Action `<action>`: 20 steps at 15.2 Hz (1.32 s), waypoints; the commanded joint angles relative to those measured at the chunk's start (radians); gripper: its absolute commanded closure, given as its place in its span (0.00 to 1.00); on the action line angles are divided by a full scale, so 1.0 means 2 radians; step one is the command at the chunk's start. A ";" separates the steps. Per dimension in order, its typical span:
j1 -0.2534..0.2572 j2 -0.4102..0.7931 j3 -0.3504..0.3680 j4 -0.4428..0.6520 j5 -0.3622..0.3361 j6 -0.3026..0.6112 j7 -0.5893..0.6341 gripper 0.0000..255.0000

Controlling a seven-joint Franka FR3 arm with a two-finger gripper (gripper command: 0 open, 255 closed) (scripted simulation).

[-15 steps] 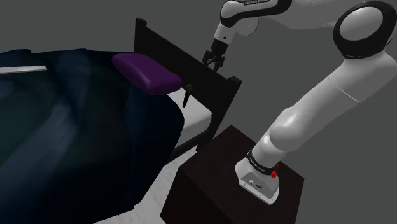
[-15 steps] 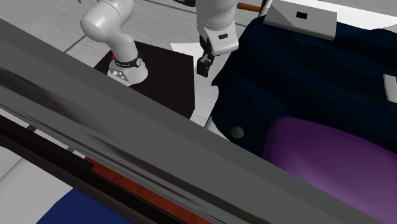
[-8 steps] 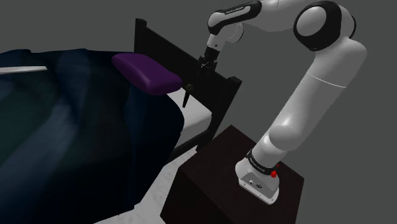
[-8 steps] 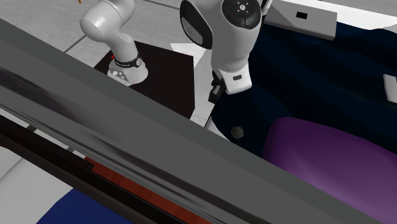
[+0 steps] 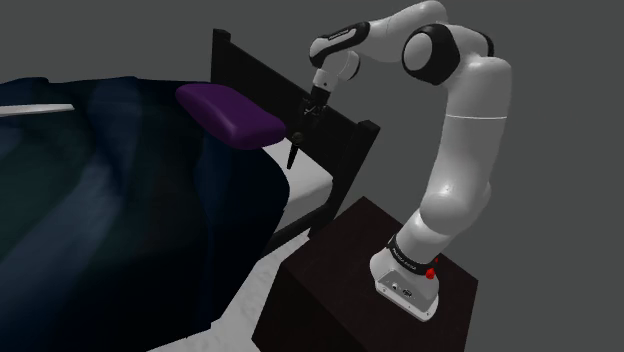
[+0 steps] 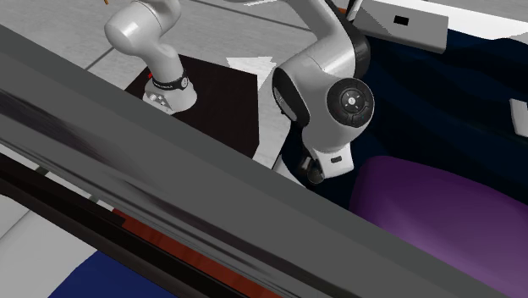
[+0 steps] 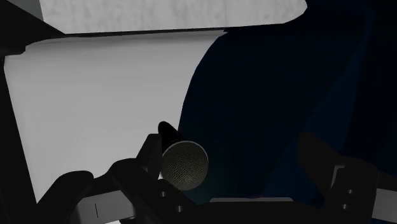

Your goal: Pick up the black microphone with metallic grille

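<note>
Bedroom, dark headboard (image 5: pixel 255 85), navy blanket (image 5: pixel 120 210) spread over a white mattress (image 5: pixel 310 185), purple pillow (image 5: pixel 232 115) at the head end, grey wall (image 5: pixel 120 35) behind.

Narrow gap for the end effector (image 7: pixel 232 149) between purple pillow (image 5: pixel 232 113) and dark headboard (image 5: pixel 262 85), apparently right beside microphone (image 7: pixel 184 164)

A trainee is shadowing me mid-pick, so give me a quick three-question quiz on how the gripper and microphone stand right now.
1. True or false: the gripper is shut on the microphone.
2. What lies closest to the microphone on the bed? A) a purple pillow B) a red mug C) an open laptop
3. In the wrist view, which part of the microphone faces the camera?

Key:
1. False. The gripper is open, with the microphone between its fingers.
2. A
3. Its round mesh grille.
</note>
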 commanded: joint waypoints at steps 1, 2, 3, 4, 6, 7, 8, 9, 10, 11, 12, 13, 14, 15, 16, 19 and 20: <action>-0.011 0.043 0.005 0.039 0.014 -0.006 -0.008 0.00; -0.018 0.065 0.008 0.062 0.019 -0.010 -0.012 0.00; -0.025 0.087 0.011 0.086 0.024 -0.016 -0.014 0.00; -0.028 0.099 0.013 0.099 0.027 -0.019 -0.016 0.00; -0.029 0.106 0.014 0.097 0.029 -0.010 -0.019 0.00; -0.029 0.110 0.015 0.096 0.031 -0.005 -0.020 0.00; -0.030 0.114 0.016 0.095 0.032 -0.001 -0.022 0.00; -0.030 0.118 0.017 0.094 0.033 0.003 -0.023 0.00; -0.030 0.121 0.018 0.093 0.035 0.007 -0.025 0.00; -0.031 0.125 0.018 0.093 0.036 0.012 -0.026 0.00; -0.031 0.128 0.019 0.093 0.037 0.014 -0.027 0.00; -0.031 0.128 0.019 0.093 0.037 0.014 -0.027 0.00; -0.031 0.129 0.019 0.094 0.037 0.014 -0.027 1.00; -0.031 0.129 0.019 0.095 0.037 0.013 -0.027 1.00; -0.031 0.129 0.019 0.094 0.037 0.013 -0.027 1.00; -0.031 0.129 0.019 0.095 0.037 0.013 -0.027 1.00; -0.031 0.129 0.019 0.095 0.037 0.013 -0.027 1.00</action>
